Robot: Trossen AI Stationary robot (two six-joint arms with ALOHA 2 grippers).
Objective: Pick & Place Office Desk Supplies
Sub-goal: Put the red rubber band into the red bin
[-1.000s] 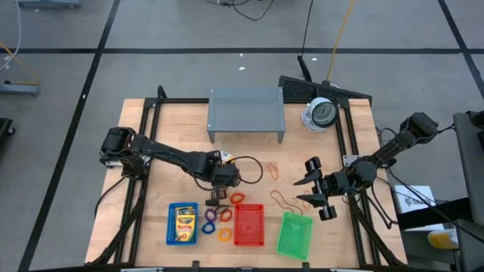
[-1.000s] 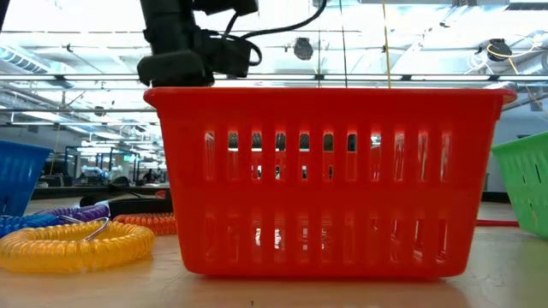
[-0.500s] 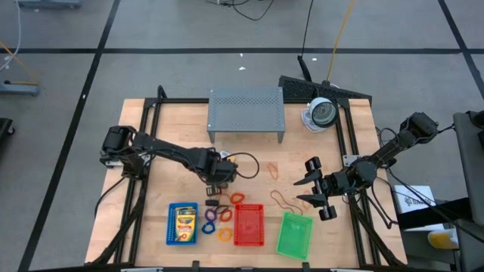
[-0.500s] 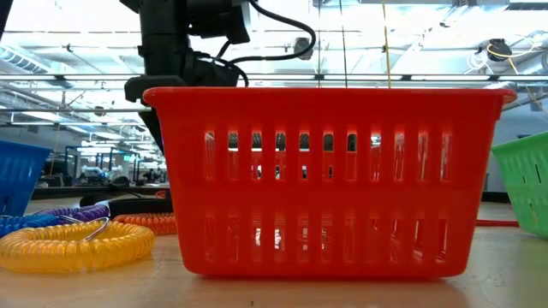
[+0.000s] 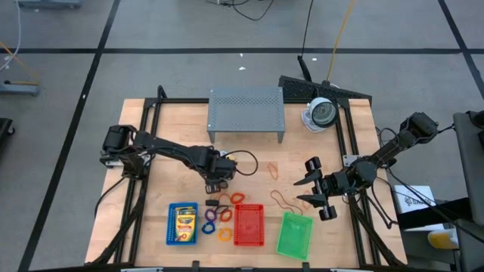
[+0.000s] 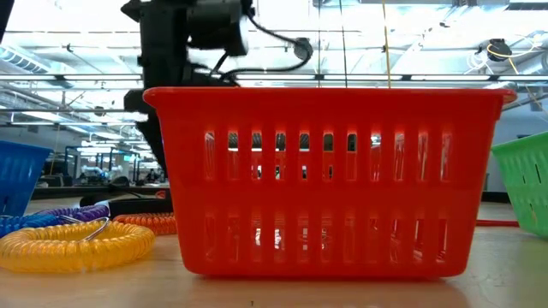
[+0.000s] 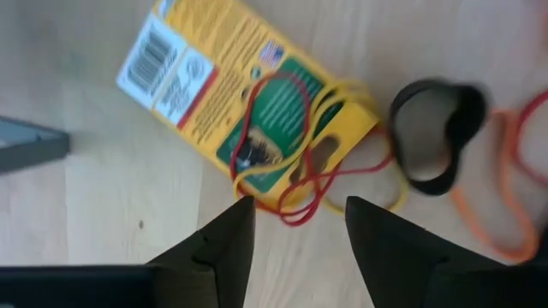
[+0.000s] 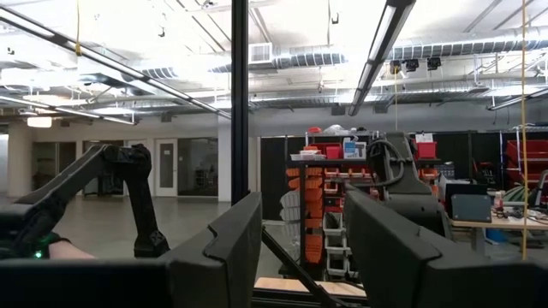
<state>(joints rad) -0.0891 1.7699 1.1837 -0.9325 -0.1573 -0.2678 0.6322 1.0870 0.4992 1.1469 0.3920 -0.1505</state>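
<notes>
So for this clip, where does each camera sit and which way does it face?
High: overhead, straight down on the table and both arms.
Low: table height, facing the red tray; left arm behind.
Left wrist: down past open fingers at a crayon box.
Right wrist: level, into the room.
High and low share the red tray.

Right gripper (image 8: 295, 248): two dark fingers (image 8: 218, 244) spread apart at frame bottom, nothing between them. Black vertical post (image 8: 239, 103) centre-left. Dark robot arm (image 8: 94, 184) lower left. Shelving with red and orange bins (image 8: 312, 197) centre. Ceiling strip lights (image 8: 381, 43) upper right
</notes>
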